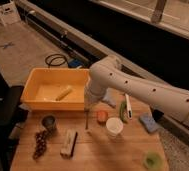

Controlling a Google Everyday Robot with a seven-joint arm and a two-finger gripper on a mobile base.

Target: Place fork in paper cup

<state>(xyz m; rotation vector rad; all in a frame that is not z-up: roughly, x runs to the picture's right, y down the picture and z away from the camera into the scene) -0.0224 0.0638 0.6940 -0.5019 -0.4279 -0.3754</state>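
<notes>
**Fork aloft, cup off to one side**

The gripper [88,107] points straight down at the end of the white arm [138,90], just in front of the yellow bin [53,105] and above the wooden table [118,156]. It looks clamped on the upper end of the fork [87,121]. The fork hangs below it as a thin, near-upright sliver, and whether its lower tip touches the wood cannot be told.

The paper cup [114,128] stands upright on the table, near the fork but apart from it, toward the side the arm reaches in from. A small orange object [102,116] sits between the two, just beside the cup's rim. A white-handled utensil [128,106] lies beyond the cup, and a dark grey cup [49,123] stands well apart on the opposite side.

Judging from this, the fork is in hand and the carry to the cup is not yet done.

- **Knocking the cup over.** The cup is light. If the fork travels sideways at its present height, the tines could strike the cup wall or the orange object.
- **Twisting in the grip.** A slim, shiny fork held only at its top may swing or twist between the jaws, so its tip could miss the opening.
- **Tipping on release.** The fork is longer than the cup is tall. Released while leaning on the rim, it could tip the cup.
</notes>
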